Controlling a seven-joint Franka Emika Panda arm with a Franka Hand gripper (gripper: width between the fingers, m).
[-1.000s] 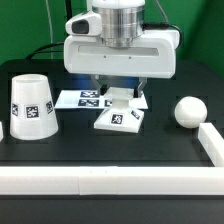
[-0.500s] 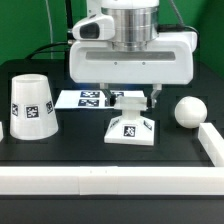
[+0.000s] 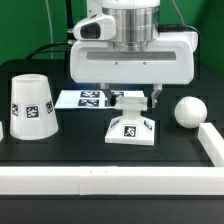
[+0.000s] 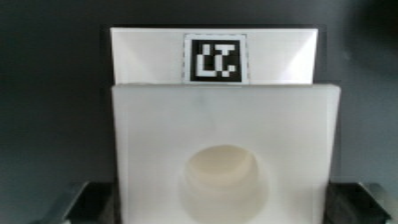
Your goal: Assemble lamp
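Observation:
The lamp base [image 3: 132, 128], a white foot with a square top and a tag on its sloping front, sits low over the black table at the centre. My gripper [image 3: 132, 104] is right above it, a finger on each side, shut on the lamp base. In the wrist view the base [image 4: 217, 110] fills the frame, with its round socket hole [image 4: 228, 172], and the gripper [image 4: 217, 208] holds its sides. The cone shade [image 3: 31, 104] stands at the exterior view's left. The ball-shaped bulb [image 3: 187, 110] lies at the exterior view's right.
The marker board [image 3: 85, 98] lies flat behind the base, partly hidden by the gripper. A white wall [image 3: 100, 181] runs along the table's front edge and another [image 3: 213, 141] along the exterior view's right side.
Since a second ago the gripper and the base moved together toward the front and the exterior view's right, and the base turned square. Nothing has moved in the last half second.

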